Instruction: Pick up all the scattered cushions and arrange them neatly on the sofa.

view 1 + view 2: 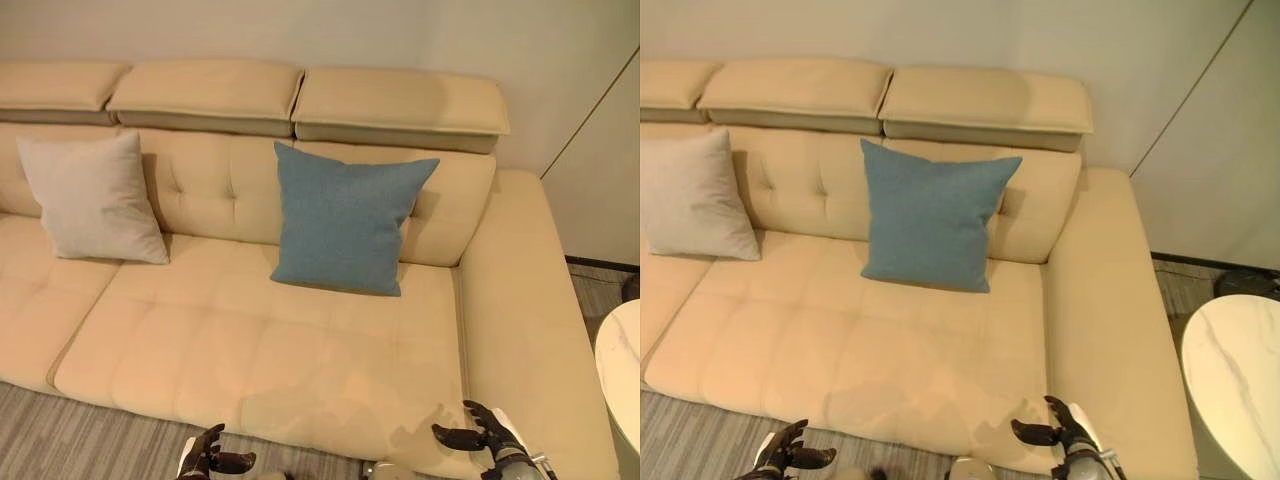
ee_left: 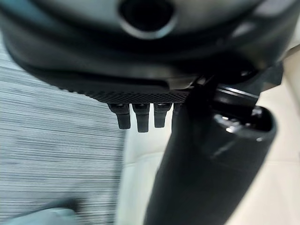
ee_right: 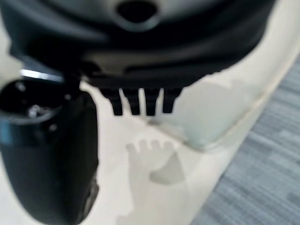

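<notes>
Left hand: the left hand (image 1: 213,459) sits low at the near edge of the head views, over the striped carpet (image 1: 60,440) just in front of the sofa. Its fingers are loose and straight, with nothing in them; its own wrist view shows the fingers (image 2: 138,117) pointing out over carpet and seat edge.
Right hand: the right hand (image 1: 480,435) hovers over the front corner of the seat, near the right armrest. It is released too, fingers spread, thumb out, holding nothing; its spread shadow falls on the cream seat in the wrist view.
Seat: the wide cream sofa (image 1: 270,350) has a bare tufted seat between the hands and the backrest.
Side table: a round white table (image 1: 622,375) stands just beside the sofa's right arm.
Blue cushion: the blue cushion (image 1: 343,218) stands upright on the seat, leaning against the backrest, towards the right end.
Light cushion: the pale cushion (image 1: 92,198) also leans upright on the backrest, well apart from the blue one, to the left.
Headrests: three padded headrests (image 1: 400,105) run along the top, by the wall.
Progress: both cushions in sight are already placed and look tidy. No cushion lies on the visible carpet, so the job looks finished or close to it; whether others lie elsewhere cannot be told.
</notes>
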